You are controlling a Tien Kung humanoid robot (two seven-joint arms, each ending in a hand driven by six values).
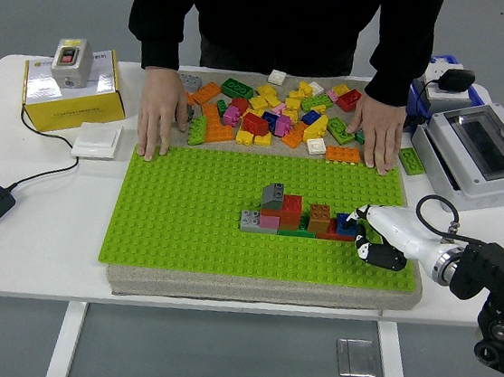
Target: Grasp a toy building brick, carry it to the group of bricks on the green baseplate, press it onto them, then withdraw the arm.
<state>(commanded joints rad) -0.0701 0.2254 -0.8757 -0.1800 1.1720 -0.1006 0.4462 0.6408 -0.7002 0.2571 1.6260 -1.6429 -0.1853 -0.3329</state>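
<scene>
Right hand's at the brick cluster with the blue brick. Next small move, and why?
Probably press straight down. The right hand has the blue brick at the right end of the brick cluster on the green baseplate; whether it is fully seated can't be told.

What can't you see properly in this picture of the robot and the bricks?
- Small blue brick, head view: the robot's white right hand covers part of it, so whether it is pressed fully down is unclear.
- Left arm: out of view.
- Person at the far side: cut off by the top edge.
- Yellow cardboard box: print too small to read.
</scene>
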